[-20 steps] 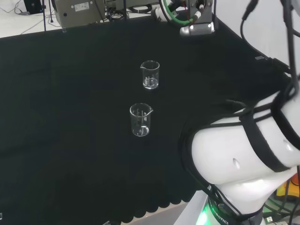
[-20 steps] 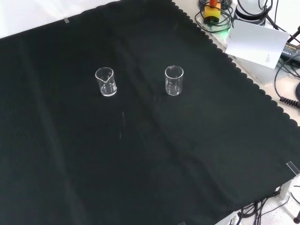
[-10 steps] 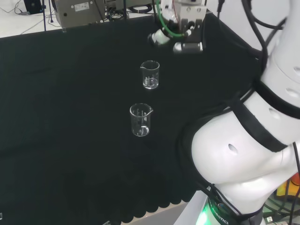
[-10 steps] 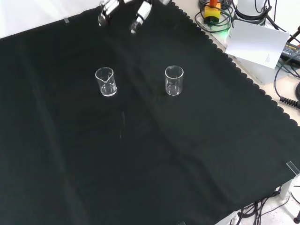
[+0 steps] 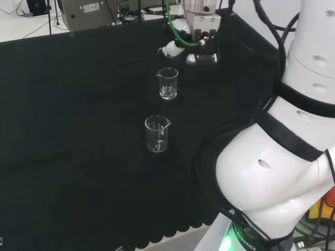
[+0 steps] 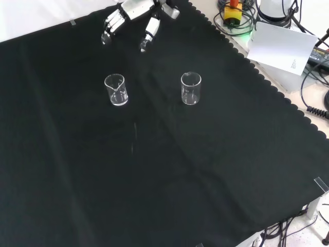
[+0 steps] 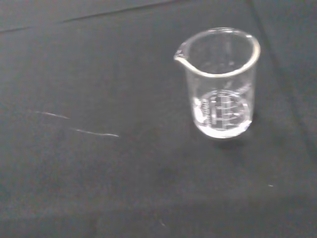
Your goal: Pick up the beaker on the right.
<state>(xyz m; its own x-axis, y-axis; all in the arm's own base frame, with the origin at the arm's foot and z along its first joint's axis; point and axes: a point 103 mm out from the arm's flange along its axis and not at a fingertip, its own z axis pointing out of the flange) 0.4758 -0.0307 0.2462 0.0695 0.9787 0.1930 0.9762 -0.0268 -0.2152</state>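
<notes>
Far beaker [image 5: 167, 83]: upright on the cloth [image 5: 78, 130], behind the near beaker in the head view; left one [image 6: 116, 89] in the front view.
Near beaker [image 5: 157, 134]: upright on the cloth, well apart from the far beaker; right one [image 6: 190, 88] in the front view.
Hand [image 6: 134, 15] [image 5: 183, 46]: above the cloth, beyond the left beaker in the front view; right of and behind the far beaker in the head view, touching neither.
Wrist view: 1 beaker [image 7: 221, 82] upright on the cloth.

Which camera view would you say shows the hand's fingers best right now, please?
The front view: the hand enters from the top with fingers straight and spread, above the left beaker. In the head view the hand is partly hidden behind its mount.
</notes>
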